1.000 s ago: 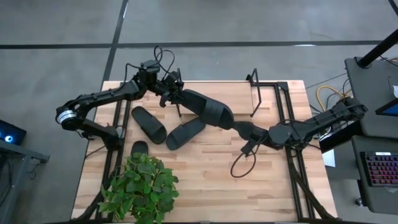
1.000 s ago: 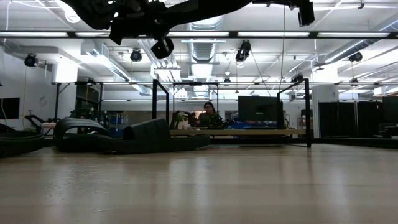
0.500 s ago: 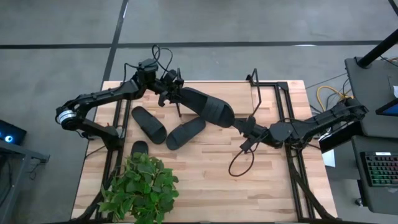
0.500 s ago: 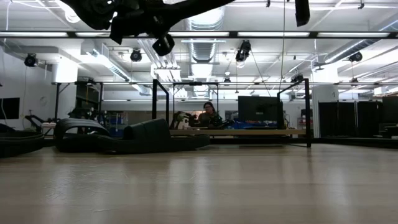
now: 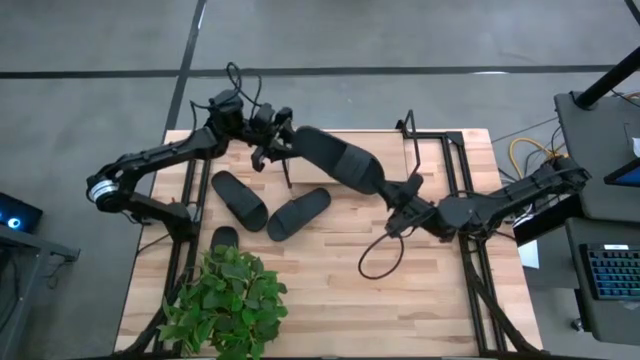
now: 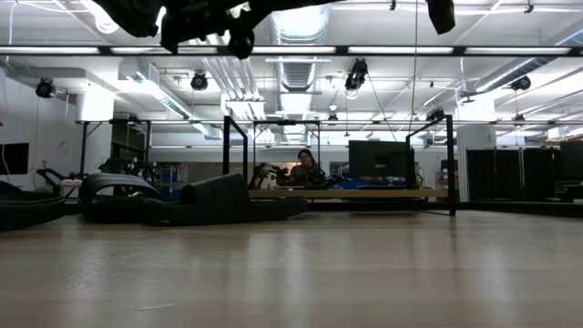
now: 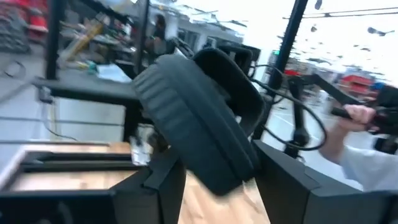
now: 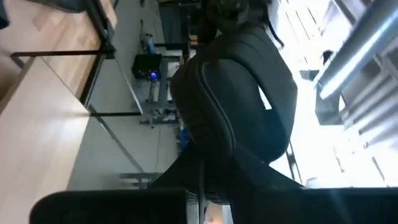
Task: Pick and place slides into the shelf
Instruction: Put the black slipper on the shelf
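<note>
Only the right gripper is clamped on one slide (image 5: 338, 165), held in the air over the table's far half: the left gripper (image 5: 281, 145) has opened at its far end, the right gripper (image 5: 392, 196) grips its near end, the sole spanning the gap between them. Two more slides (image 5: 240, 198) (image 5: 298, 212) lie on the table (image 5: 330, 290) just below and nearer than the left gripper. The shelf (image 5: 408, 148) seems to stand just beyond the right gripper, though only its thin rods show clearly.
</note>
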You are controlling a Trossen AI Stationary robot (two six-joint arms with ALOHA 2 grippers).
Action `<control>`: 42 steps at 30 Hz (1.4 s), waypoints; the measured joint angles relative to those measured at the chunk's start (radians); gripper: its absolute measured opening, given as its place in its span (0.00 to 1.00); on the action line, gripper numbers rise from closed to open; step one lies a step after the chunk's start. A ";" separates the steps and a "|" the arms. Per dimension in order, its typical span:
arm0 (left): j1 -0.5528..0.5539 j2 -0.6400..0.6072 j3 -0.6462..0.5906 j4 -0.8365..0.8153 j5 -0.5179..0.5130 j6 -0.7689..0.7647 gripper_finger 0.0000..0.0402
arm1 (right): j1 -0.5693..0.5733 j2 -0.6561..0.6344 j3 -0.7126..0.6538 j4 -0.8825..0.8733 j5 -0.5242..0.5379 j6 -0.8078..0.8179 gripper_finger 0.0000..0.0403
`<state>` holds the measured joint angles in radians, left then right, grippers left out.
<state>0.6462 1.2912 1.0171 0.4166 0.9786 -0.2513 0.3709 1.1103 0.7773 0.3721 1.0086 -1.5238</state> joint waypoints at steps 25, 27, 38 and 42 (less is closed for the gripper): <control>0.036 -0.079 -0.010 -0.009 -0.045 0.004 0.40 | 0.030 0.022 0.002 0.138 0.491 0.766 0.06; 0.036 -0.072 -0.010 -0.009 -0.045 0.005 0.40 | 0.030 0.046 0.002 0.098 0.506 0.829 0.06; 0.040 -0.083 -0.011 -0.050 -0.043 0.026 0.40 | -0.014 0.247 -0.003 0.073 0.561 0.918 0.06; 0.042 -0.088 -0.011 -0.109 -0.040 0.032 0.40 | -0.046 0.295 -0.005 0.073 0.563 0.916 0.06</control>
<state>0.6877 1.2034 1.0059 0.3072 0.9382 -0.2195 0.3248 1.4054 0.7723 0.4447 1.5712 -0.6078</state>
